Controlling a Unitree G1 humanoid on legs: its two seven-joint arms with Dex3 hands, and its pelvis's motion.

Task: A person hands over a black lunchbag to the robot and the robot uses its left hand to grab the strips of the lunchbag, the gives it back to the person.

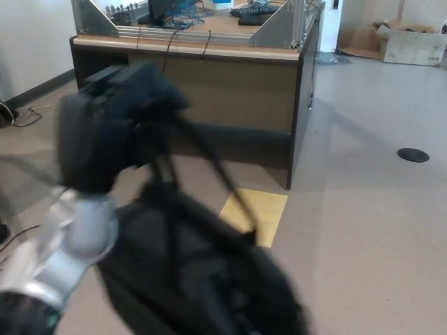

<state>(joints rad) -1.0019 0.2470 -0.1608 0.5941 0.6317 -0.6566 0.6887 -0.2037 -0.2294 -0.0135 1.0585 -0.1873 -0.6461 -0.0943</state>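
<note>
While blurred, left hand [105,132] grips straps [202,150] — black lunchbag [202,279] hangs below, contents unseen.

We have a single head view, looking forward and down over the floor [363,230] toward a table [230,84] across the upper middle of the frame. The left hand [112,125] and lunchbag [202,279] sit very near the lens (both blurred), filling the lower left.
</note>
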